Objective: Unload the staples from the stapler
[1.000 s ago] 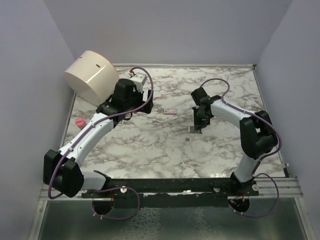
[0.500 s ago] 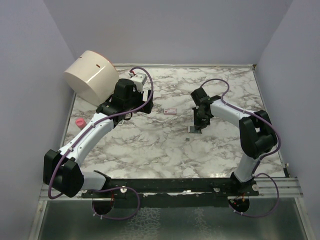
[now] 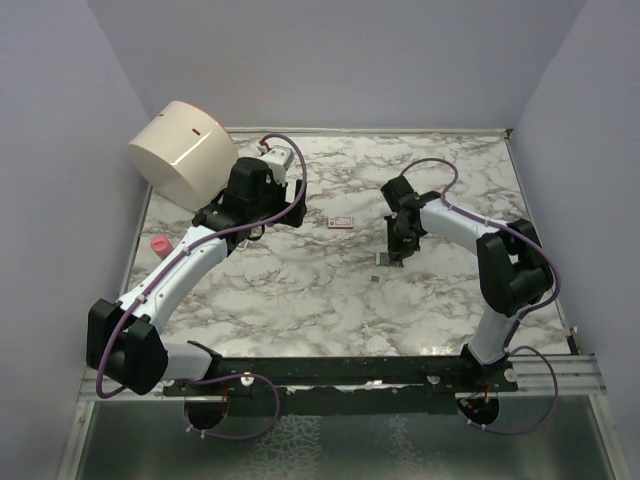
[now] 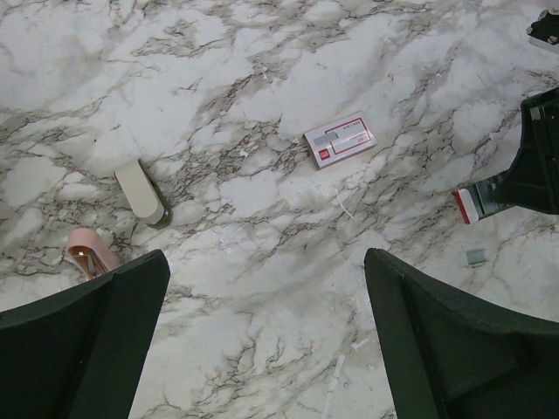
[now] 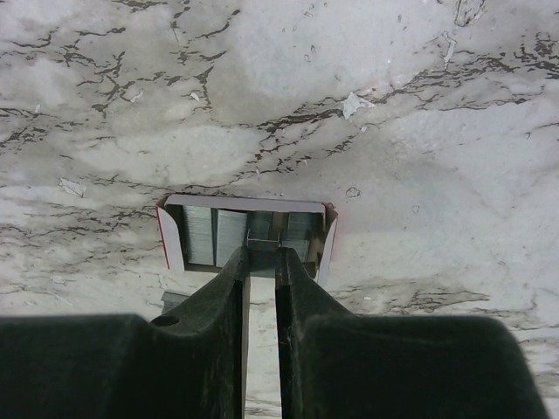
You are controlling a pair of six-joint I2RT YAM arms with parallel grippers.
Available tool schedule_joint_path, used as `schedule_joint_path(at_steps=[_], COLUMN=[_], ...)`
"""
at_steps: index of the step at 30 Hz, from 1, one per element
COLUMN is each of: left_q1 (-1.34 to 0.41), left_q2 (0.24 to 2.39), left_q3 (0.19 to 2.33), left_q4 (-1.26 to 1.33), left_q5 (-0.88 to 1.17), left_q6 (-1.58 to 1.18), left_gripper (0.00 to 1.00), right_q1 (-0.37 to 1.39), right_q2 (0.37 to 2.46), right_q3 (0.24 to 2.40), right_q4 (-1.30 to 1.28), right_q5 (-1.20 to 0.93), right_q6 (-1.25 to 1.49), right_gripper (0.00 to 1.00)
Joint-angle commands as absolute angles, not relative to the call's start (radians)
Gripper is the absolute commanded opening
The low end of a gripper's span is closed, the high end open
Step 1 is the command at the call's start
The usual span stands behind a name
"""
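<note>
right fingers (image 5: 220,297) are seen pinched near-shut on what seems a staple strip (image 5: 262,237) above the open staple box (image 5: 172,237) at frame centre, left fingers (image 4: 79,349) spread empty; the thin strip could be snapped or scattered if twisted.

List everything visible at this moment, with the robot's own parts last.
cylinder: one, cream, far-left table corner
small object: one, pink, left table edge
small block: one, beige, beside the small object
flat box: one, red and white, mid-table
open staple box: one, red and white, under the right end effector
staples: several strips, grey, inside the open staple box
loose staple piece: one, grey, near the open staple box
table: one, white-grey marble
left end effector: one, black, open, above the table
right end effector: one, black, fingers nearly together
</note>
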State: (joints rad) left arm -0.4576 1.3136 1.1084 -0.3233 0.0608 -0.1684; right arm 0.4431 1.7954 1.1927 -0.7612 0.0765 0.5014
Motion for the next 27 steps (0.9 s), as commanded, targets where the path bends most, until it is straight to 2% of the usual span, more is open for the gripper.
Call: schedule_joint_path(at_steps=[1,27], left_q1=[-0.456,-0.457], left_q2=[1.308,1.308], left_q3=[1.110,1.109], left_q4=[-0.318,-0.319], left_q5=[0.074,0.077], left_q6=[-0.161,-0.161], left_gripper=[0.98,0.98], right_q1=[0.438,0.438], right_q2=[1.812,1.815], right_q3=[1.201,1.200], right_q4=[-0.767,-0.778], right_q5=[0.105,0.139], right_q6=[0.518,0.528], right_gripper=[0.14,0.14])
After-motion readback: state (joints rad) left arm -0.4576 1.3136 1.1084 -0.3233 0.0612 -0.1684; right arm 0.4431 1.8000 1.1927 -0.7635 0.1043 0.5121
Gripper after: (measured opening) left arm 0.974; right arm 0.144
